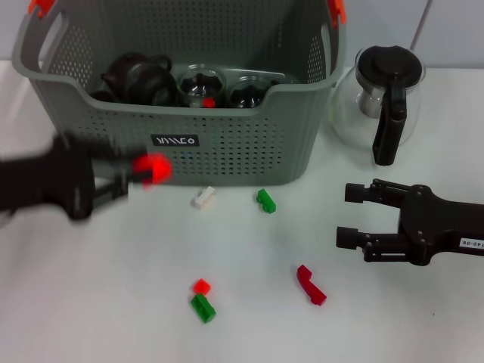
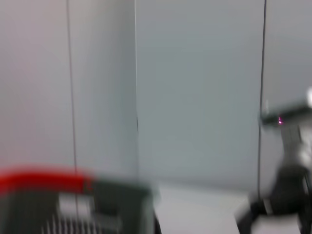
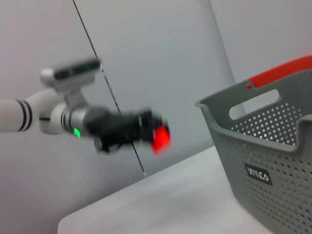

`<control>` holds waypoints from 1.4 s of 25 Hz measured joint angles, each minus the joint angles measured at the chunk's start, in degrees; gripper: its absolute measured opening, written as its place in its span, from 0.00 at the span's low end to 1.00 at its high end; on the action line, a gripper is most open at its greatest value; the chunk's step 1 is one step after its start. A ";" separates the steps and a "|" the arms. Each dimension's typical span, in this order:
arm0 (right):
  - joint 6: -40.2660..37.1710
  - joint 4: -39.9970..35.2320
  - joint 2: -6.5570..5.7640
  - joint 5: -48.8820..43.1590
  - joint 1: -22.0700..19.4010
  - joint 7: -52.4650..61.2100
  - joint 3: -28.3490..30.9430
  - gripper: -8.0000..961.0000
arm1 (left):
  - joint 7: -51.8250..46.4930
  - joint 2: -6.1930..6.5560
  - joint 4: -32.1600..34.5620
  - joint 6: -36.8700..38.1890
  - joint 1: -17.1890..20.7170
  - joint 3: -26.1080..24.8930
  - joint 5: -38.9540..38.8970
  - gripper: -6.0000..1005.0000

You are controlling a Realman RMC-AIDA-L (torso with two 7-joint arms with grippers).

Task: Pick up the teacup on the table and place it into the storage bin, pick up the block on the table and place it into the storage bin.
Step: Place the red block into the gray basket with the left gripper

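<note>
The grey-green storage bin [image 1: 227,144] stands at the back of the table, with a dark teapot [image 1: 136,76] and two glass teacups [image 1: 203,87] inside. My left gripper [image 1: 147,170] hovers in front of the bin's left front, blurred, shut on a red block [image 1: 153,168]. The right wrist view shows that gripper [image 3: 155,136] holding the red block [image 3: 160,138] in the air, left of the bin [image 3: 273,161]. My right gripper [image 1: 349,215] is open well above the table at the right, holding nothing.
Loose blocks lie on the table: white [image 1: 203,197], green [image 1: 265,200], red [image 1: 310,285], a small red one [image 1: 200,286] and green [image 1: 203,308]. A glass pot with a black handle [image 1: 382,102] stands right of the bin.
</note>
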 joint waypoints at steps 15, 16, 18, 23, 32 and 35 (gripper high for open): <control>-0.07 0.48 0.15 0.05 0.21 -0.45 0.10 0.98 | -24.35 -2.35 -12.81 -27.86 -11.40 14.38 -7.12 0.25; -0.08 0.48 0.18 0.06 0.23 -0.47 0.09 0.98 | -25.25 -2.24 -12.81 -31.29 -11.58 17.01 -6.58 0.25; -0.09 0.49 0.23 0.08 0.26 -0.48 0.11 0.98 | -26.88 -2.21 -12.54 -37.38 -11.93 21.49 -4.65 0.25; -0.07 0.52 0.26 0.09 0.26 -0.50 0.25 0.98 | -32.34 -2.34 -9.34 -48.04 -13.81 30.19 4.57 0.26; -0.07 0.55 0.28 0.08 0.75 -0.51 0.27 0.98 | -46.79 -0.23 -1.82 -48.89 -20.42 31.99 15.16 0.26; -0.12 0.56 0.24 0.08 0.81 -0.51 0.27 0.98 | -49.66 0.25 -2.86 -46.76 -20.22 31.98 15.22 0.27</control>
